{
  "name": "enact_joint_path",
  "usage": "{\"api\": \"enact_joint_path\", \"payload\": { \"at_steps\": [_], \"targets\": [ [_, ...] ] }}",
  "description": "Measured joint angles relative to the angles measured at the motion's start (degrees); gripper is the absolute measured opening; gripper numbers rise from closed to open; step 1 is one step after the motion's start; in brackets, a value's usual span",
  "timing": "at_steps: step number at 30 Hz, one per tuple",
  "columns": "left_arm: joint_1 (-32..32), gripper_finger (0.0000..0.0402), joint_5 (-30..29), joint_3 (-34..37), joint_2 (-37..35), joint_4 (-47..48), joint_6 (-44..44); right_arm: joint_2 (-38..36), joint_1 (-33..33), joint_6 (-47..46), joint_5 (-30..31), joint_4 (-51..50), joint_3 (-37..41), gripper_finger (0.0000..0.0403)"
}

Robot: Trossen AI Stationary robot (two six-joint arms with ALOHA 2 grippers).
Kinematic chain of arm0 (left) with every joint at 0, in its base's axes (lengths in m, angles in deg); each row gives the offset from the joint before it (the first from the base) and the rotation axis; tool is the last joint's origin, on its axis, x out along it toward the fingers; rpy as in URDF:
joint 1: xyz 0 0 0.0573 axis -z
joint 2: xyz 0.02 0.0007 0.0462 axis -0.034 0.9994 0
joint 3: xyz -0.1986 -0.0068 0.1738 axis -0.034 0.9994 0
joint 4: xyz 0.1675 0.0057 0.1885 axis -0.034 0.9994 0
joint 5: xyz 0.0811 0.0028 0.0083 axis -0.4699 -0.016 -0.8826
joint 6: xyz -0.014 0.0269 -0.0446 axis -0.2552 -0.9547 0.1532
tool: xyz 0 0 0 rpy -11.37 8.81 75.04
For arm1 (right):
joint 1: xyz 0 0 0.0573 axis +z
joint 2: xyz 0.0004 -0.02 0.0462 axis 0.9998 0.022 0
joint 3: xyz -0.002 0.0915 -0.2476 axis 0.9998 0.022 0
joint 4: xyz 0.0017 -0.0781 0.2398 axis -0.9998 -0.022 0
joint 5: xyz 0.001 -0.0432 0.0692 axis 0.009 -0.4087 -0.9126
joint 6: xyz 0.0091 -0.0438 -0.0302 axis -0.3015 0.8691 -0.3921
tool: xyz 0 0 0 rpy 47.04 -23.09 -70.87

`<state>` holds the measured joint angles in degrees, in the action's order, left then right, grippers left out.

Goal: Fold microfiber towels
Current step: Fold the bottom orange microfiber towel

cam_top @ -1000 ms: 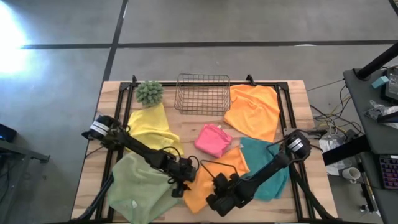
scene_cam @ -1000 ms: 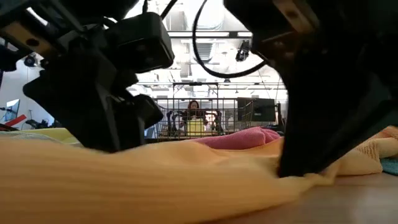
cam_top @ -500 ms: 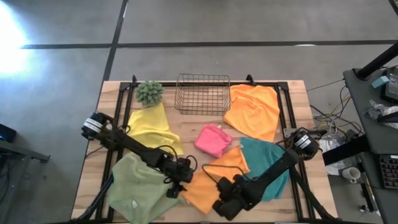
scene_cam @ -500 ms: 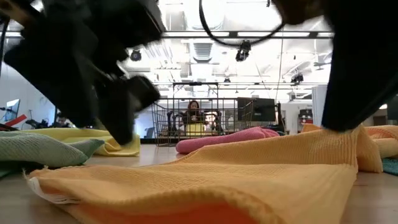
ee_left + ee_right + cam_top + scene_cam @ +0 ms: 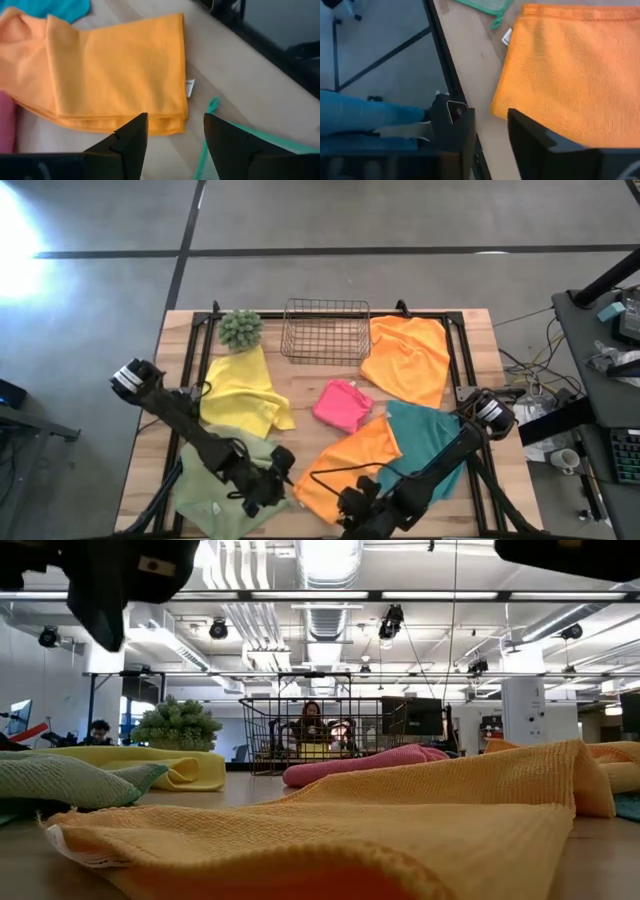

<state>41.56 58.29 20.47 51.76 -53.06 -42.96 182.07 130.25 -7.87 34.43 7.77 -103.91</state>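
Near the bottom edge of the high view, I have both grippers rising from the front of the wooden table (image 5: pixel 310 385). My left gripper (image 5: pixel 262 492) is at lower left of centre, above the pale sage green towel (image 5: pixel 215 480); in its wrist view the fingers (image 5: pixel 127 140) stand apart with nothing between them. My right gripper (image 5: pixel 358 508) is at the bottom centre, just off the front edge of the folded orange towel (image 5: pixel 345 465); its wrist view shows the fingers (image 5: pixel 535 145) parted and empty, with that towel (image 5: pixel 570 75) lying flat ahead.

That folded orange towel lies at lower centre, its white tag (image 5: pixel 190 89) poking from one edge. To its right the teal towel (image 5: pixel 425 445) touches it. The pink towel (image 5: pixel 340 405) sits bunched at mid-frame, just above the orange one. The yellow towel (image 5: pixel 240 390) spreads at centre left, overlapping the sage one's upper edge. A second orange towel (image 5: pixel 408 358) lies at upper right beside the wire basket (image 5: pixel 325 330), and a spiky green plant (image 5: pixel 240 328) stands at upper left.

In the low view I see a person (image 5: pixel 312 725) far behind the basket.
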Motion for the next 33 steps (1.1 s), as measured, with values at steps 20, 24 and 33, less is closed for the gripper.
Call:
{"api": "enact_joint_path", "payload": {
  "at_steps": [20, 24, 33],
  "targets": [
    [0.7, 0.0177, 1.7, -0.6, 1.4, 3.1, -3.0, 5.6, 2.4, -3.6, 3.3, -16.2, -25.2, 0.0123],
    [0.5, 0.0177, 1.9, -0.6, 1.3, 3.0, -4.8, 7.8, 3.3, -6.5, 4.4, -24.7, -31.7, 0.0114],
    [0.5, 0.0177, 2.0, -0.4, 1.3, 3.5, -5.1, 20.7, 3.8, -14.6, 4.3, -39.6, -42.6, 0.0113]
  ]
}}
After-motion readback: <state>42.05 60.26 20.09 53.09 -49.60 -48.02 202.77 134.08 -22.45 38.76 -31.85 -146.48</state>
